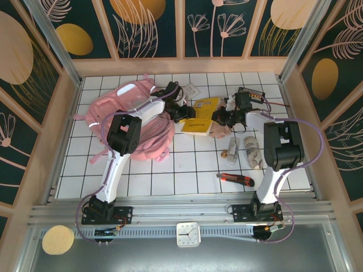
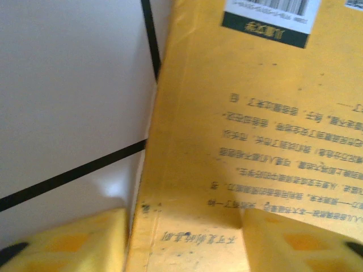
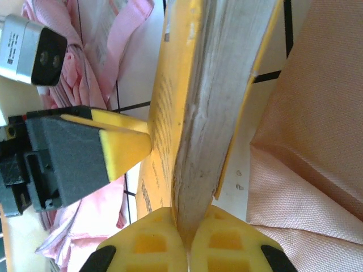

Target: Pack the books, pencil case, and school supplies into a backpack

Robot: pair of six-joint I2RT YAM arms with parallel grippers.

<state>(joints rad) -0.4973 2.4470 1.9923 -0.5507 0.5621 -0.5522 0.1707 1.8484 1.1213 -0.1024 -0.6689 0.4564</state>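
You're on the book step. Your right claw [image 3: 186, 229] is pinched tight on the yellow book [image 1: 199, 118] by its page edge, mid-desk, just right of the pink backpack [image 1: 153, 139]. Your left claw [image 2: 181, 243] stands half-wide astride its cover edge. Next, I'd judge, close your left claw on it. White gridded desk [image 1: 170, 175], leaf-printed panel walls [image 1: 150, 28].

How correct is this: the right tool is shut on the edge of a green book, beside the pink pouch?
Not quite: the book is yellow, not green. The right wrist view shows the right tool shut on its edge, beside the pink pouch.
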